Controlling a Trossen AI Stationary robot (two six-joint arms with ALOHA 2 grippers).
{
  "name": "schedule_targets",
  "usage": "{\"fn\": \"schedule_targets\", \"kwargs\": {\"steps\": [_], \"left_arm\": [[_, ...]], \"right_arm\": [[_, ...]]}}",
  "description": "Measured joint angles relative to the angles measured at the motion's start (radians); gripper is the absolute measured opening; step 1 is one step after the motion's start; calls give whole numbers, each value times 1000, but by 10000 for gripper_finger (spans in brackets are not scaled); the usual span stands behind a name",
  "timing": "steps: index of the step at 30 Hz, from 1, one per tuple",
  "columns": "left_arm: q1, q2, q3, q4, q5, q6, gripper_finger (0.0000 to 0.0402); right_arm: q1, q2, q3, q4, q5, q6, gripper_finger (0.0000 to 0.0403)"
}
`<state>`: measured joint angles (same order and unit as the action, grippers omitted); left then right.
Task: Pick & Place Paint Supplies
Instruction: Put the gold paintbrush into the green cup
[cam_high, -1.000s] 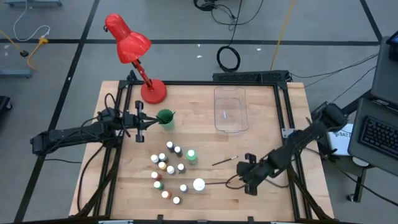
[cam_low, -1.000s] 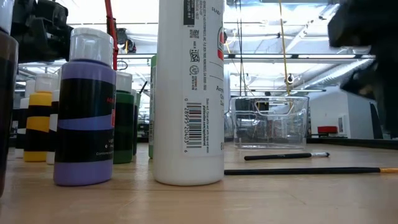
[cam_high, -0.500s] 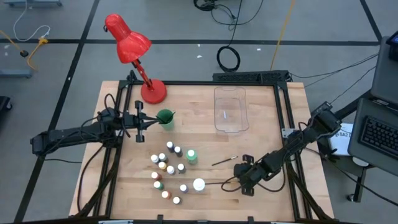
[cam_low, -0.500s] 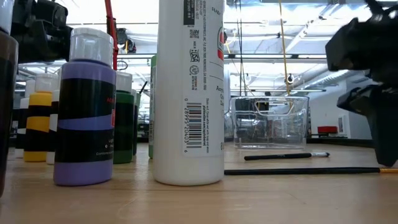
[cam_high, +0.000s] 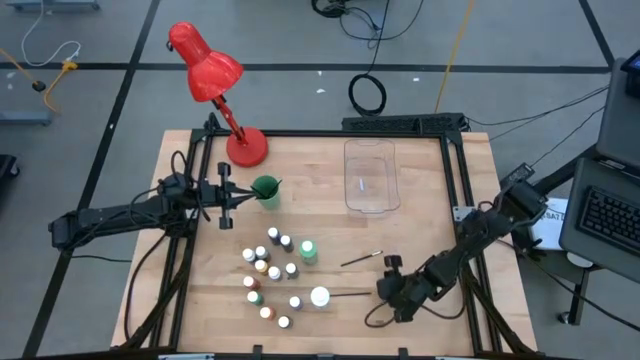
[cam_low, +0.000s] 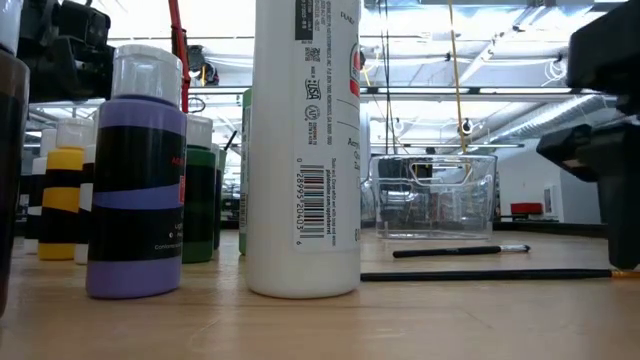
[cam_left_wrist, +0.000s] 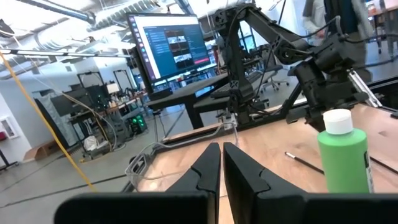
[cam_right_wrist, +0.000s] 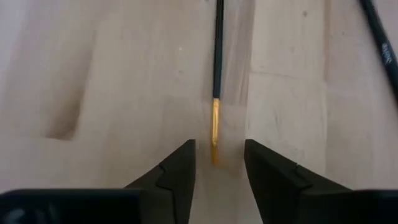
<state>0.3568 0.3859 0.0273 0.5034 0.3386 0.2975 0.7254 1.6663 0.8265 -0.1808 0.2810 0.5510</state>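
While parted, right end effector straddles paintbrush tip.

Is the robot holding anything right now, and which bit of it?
Nothing. The right gripper is open around a paintbrush's gold tip; the left gripper is shut and empty.

Right tool has shifted toward the paintbrush

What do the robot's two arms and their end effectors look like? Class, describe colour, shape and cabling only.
Both arms are dark, slim and jointed. The left arm tapers to a pointed left end effector with two black, angular fingers. The right arm trails a looping black cable near the right end effector, whose black fingers are wedge-shaped.
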Motion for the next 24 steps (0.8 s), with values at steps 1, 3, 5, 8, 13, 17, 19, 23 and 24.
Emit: {"fn": "schedule_targets", "kwargs": {"steps": [1,3,5,8,13,17,19,23,24], "left_arm": [[0,0,0,0,0,2,24],[0,0,0,-5,0,8,24],[0,0,0,-6,0,9,24],[0,0,0,-6,-1,9,24],[0,0,0,-6,-1,15,24],[0,0,0,-6,-1,15,24],[0,0,0,-6,-1,15,24],[0,0,0,-6,-1,15,24],[0,0,0,-6,-1,16,24]], "right_arm": [[5,13,2,8,11,-7,124],[5,42,5,20,25,-16,117],[4,63,5,25,40,-16,110],[2,84,5,23,51,-38,93],[-5,88,4,17,18,-12,36],[-9,85,3,-13,-30,4,8],[-13,77,3,-38,-31,6,9],[-11,28,2,-71,-18,-8,3],[-6,6,2,-78,-4,-20,3]]}}
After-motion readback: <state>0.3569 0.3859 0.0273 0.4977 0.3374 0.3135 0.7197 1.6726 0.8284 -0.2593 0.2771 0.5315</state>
